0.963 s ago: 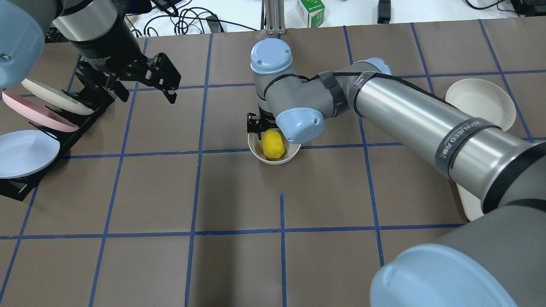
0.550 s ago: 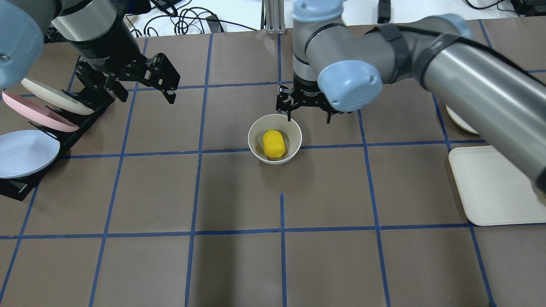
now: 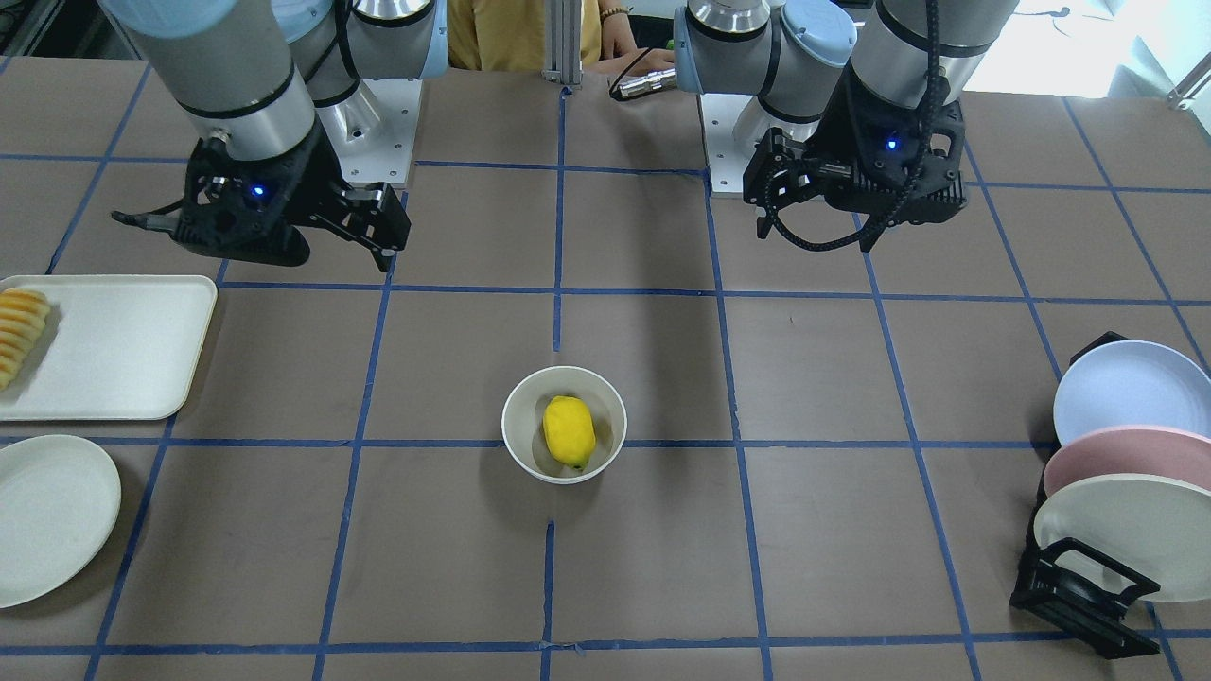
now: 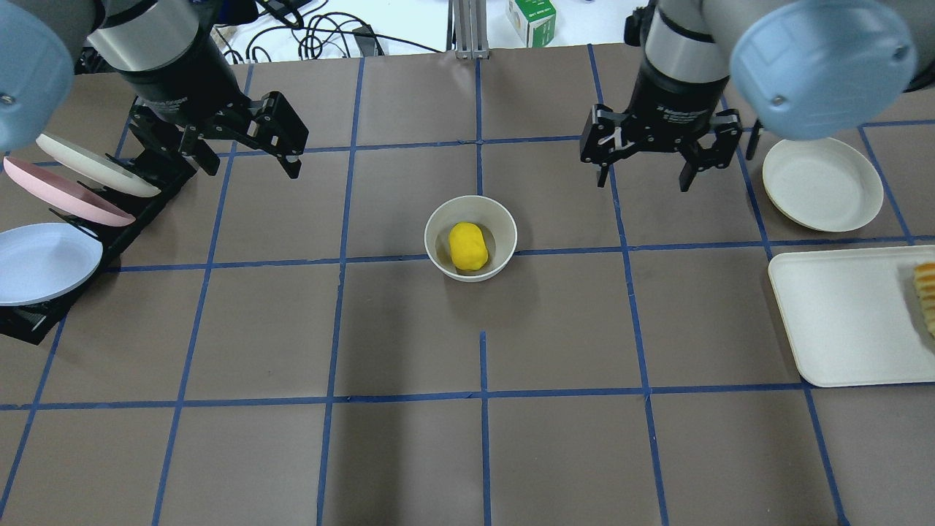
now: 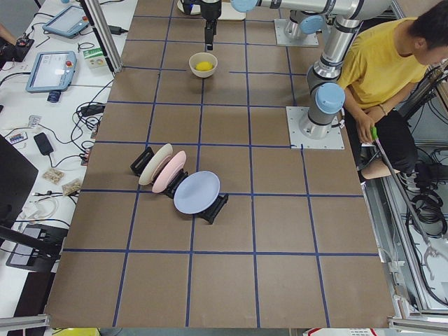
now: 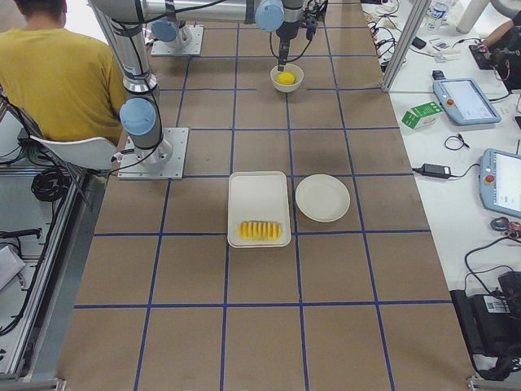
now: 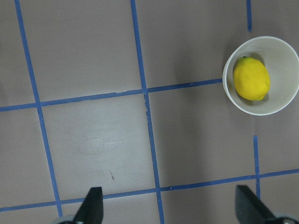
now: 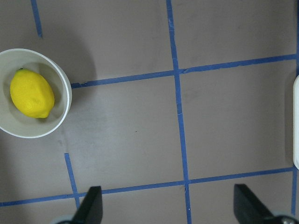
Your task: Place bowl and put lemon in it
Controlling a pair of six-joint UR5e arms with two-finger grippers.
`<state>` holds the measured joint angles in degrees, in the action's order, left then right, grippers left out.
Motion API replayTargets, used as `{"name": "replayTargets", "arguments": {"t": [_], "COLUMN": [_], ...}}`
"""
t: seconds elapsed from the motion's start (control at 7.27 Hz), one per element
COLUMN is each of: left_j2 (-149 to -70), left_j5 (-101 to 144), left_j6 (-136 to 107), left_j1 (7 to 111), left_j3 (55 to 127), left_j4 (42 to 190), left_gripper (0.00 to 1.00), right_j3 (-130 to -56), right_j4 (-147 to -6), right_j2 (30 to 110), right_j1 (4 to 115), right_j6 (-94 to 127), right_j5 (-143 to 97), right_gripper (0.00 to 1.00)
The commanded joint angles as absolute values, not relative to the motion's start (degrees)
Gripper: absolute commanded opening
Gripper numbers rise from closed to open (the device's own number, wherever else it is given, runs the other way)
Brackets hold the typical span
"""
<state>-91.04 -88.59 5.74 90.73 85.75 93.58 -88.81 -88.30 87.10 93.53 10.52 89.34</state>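
Note:
The off-white bowl (image 4: 432, 232) stands upright near the table's middle. The yellow lemon (image 4: 468, 247) lies inside it. Both also show in the front view, the bowl (image 3: 516, 421) and the lemon (image 3: 569, 431), and in both wrist views, with the lemon (image 7: 251, 79) at the left wrist view's right and the lemon (image 8: 32, 93) at the right wrist view's left. My right gripper (image 4: 643, 183) is open and empty, raised, to the right of and behind the bowl. My left gripper (image 4: 252, 164) is open and empty, raised, far to the bowl's left.
A black rack (image 4: 146, 212) with three pastel plates stands at the left edge. A flat cream plate (image 4: 822, 183) and a cream tray (image 4: 840, 314) with sliced pieces (image 4: 926, 296) lie at the right. An operator in yellow sits beside the robot.
My right gripper rose from over the bowl and moved right, away from it. The lemon stays in the bowl. The left arm has not moved.

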Motion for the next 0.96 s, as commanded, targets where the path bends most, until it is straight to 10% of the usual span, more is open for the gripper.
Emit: {"name": "replayTargets", "arguments": {"t": [0.0, 0.83], "left_j2": [-91.1, -90.9], "left_j5": [-88.5, -88.9], "left_j6": [5.7, 6.3], "left_j1": [90.7, 90.3], "left_j3": [85.7, 85.6], "left_j4": [93.5, 93.4], "left_gripper": [1.00, 1.00], "right_j3": [-89.3, -89.3], "right_j4": [-87.8, -87.2], "right_j2": [88.7, 89.7], "right_j1": [91.3, 89.4], "right_j6": [9.2, 6.9], "right_j5": [88.9, 89.7], "right_gripper": [1.00, 1.00]}}
